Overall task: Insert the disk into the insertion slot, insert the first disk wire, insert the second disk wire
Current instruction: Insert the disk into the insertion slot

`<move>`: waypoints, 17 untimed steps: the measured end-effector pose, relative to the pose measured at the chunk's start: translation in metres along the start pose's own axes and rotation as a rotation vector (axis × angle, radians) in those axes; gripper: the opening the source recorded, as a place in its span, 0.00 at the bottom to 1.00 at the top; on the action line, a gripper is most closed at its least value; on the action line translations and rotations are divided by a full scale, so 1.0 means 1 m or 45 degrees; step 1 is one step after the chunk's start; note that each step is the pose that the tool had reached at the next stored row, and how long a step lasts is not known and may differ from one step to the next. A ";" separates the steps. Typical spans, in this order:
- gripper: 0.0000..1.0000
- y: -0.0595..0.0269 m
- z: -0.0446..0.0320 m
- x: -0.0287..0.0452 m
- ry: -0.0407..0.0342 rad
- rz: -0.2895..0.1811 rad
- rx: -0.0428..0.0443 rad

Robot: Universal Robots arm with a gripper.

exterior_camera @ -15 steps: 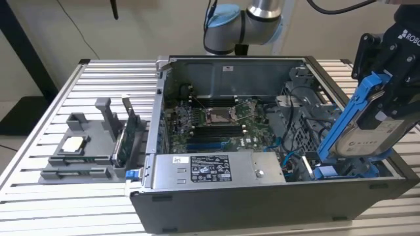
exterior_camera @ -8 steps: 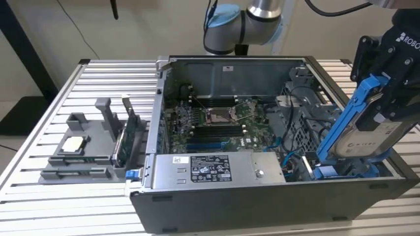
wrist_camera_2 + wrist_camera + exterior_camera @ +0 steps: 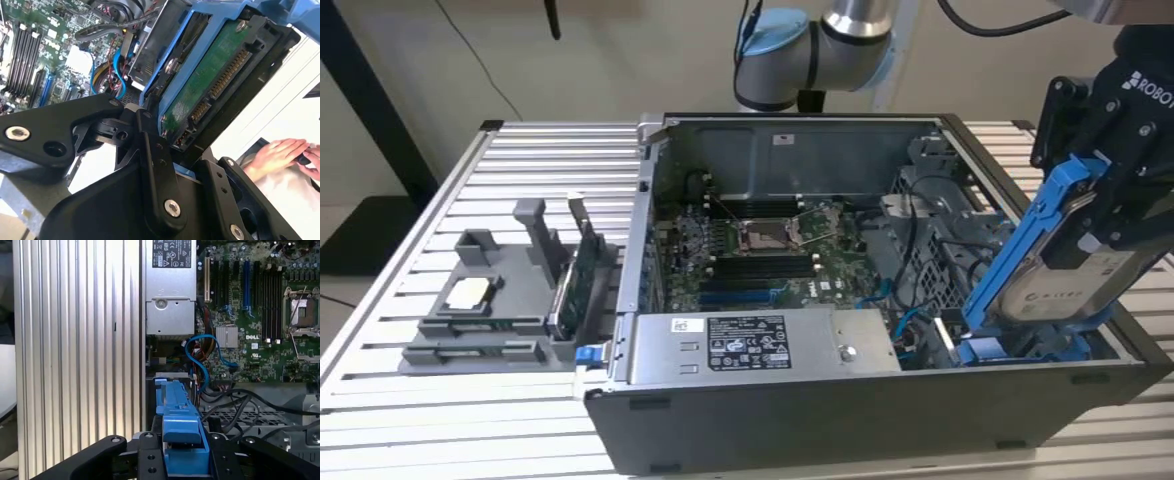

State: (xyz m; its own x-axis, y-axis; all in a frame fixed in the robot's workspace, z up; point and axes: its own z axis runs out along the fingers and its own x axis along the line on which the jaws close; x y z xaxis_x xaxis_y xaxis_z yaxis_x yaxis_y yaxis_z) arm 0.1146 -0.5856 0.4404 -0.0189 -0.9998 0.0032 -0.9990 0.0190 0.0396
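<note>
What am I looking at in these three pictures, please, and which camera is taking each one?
It is a single robot arm working on an open computer case that lies on a slatted metal table. The exterior view comes from a camera standing off the arm; both wrist views come from cameras riding on it. Its jaws are shut on the disk, a silver hard drive in a blue carrier, held tilted with its lower end at the insertion slot, the blue-railed bay in the case. On the exterior view's left, a grey tray holds a green circuit card. The second wrist view also catches a person's hand.
</note>
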 end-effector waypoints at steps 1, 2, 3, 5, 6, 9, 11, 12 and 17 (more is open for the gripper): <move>0.33 0.0000 0.0004 0.0000 0.0001 0.000 0.000; 0.33 0.0000 0.0008 0.0000 0.0003 0.000 0.000; 0.33 0.0000 0.0013 0.0000 0.0002 0.000 0.000; 0.33 -0.0001 0.0022 0.0000 0.0003 0.000 0.000; 0.33 -0.0001 0.0028 0.0000 0.0002 0.000 0.000; 0.33 -0.0002 0.0042 0.0000 0.0003 0.000 0.000; 0.33 -0.0002 0.0043 0.0000 0.0004 0.000 0.000; 0.33 -0.0002 0.0043 0.0000 0.0005 0.000 0.000; 0.33 -0.0002 0.0047 0.0000 0.0002 0.000 0.000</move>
State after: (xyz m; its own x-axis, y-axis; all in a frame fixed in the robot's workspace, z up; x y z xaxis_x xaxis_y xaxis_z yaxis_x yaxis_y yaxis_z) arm 0.1146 -0.5856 0.4357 -0.0189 -0.9998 0.0033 -0.9990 0.0190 0.0396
